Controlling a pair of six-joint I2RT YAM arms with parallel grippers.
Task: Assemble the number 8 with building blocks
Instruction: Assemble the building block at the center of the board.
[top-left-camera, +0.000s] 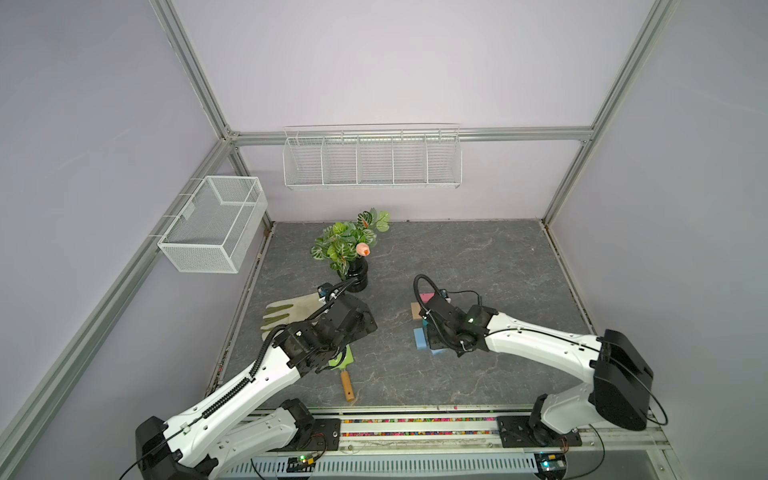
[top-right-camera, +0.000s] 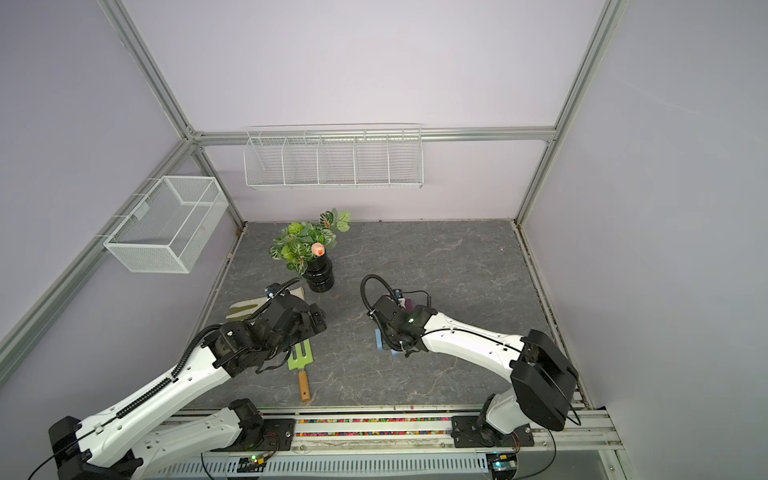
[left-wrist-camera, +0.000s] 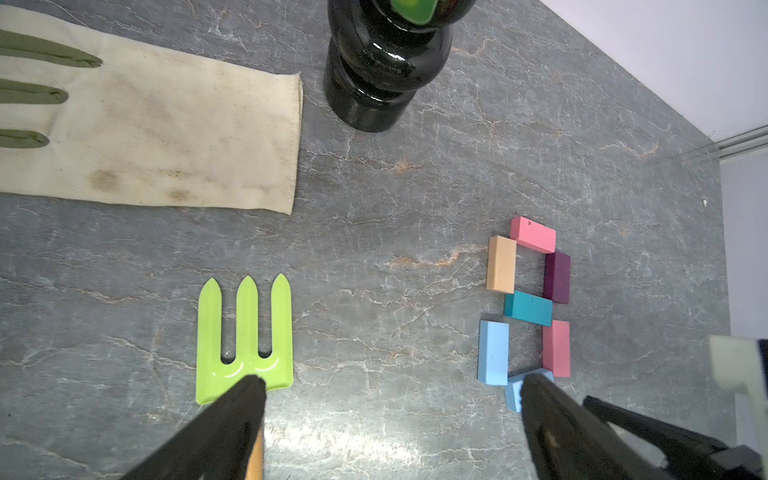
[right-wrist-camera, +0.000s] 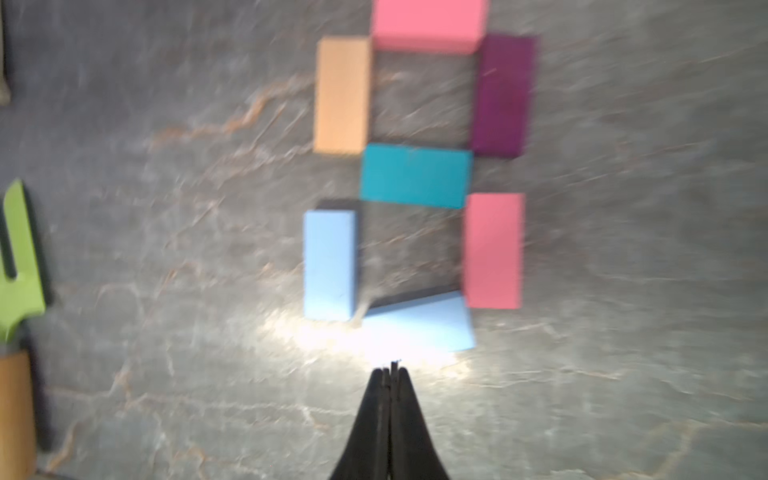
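Right wrist view puts the right gripper (right-wrist-camera: 390, 370) nearest us, its jaws pressed together on nothing, tips hanging just short of the figure on the bench (right-wrist-camera: 623, 291). Just beyond the tips lies the bottom light blue block (right-wrist-camera: 419, 322), the one piece out of true. It sits skewed, one corner touching the near end of the lower pink block (right-wrist-camera: 493, 251), its opposite end swung toward us beside the side light blue block (right-wrist-camera: 329, 266). Glare washes out its near edge, but the tips are too high to touch it.

Beyond those, the teal block (right-wrist-camera: 415, 176) forms the middle bar. The tan block (right-wrist-camera: 342, 95) and the dark purple block (right-wrist-camera: 503, 95) make the upper sides, and farthest off the top pink block (right-wrist-camera: 428, 25) closes the figure.

All seven pieces lie flat and roughly in place, so we judge the build to be at its tidying step. The next move, as we read it, calls for opening the jaws, closing them on the skewed block and turning it until it lies square between its neighbours, without shoving them.

Off to the side, the left gripper (left-wrist-camera: 392, 379) hangs with jaws wide apart and empty near the green garden fork (left-wrist-camera: 245, 332), taking no part.
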